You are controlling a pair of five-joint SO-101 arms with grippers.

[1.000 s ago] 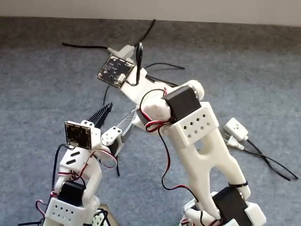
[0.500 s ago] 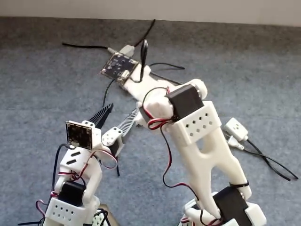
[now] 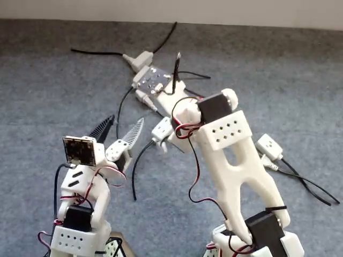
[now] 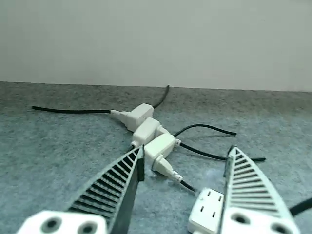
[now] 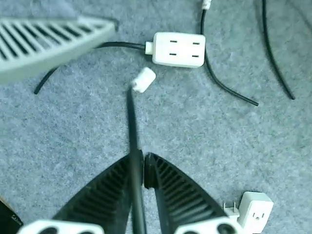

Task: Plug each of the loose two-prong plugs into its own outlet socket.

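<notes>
The right gripper (image 5: 144,158) is pinched shut on a black cable (image 5: 131,112). The cable's white plug (image 5: 144,79) sits near the outlet socket (image 5: 178,49), not touching it, and its prongs are hidden. The left gripper (image 4: 186,150) gapes wide and empty above the grey desk (image 3: 53,96), close to that socket.

I can't read anything here. The white outlet block (image 5: 178,49), the small plug (image 5: 144,79) and the circuit board (image 3: 81,151) on one arm's wrist show no lettering, numbers or signs I can make out.
</notes>
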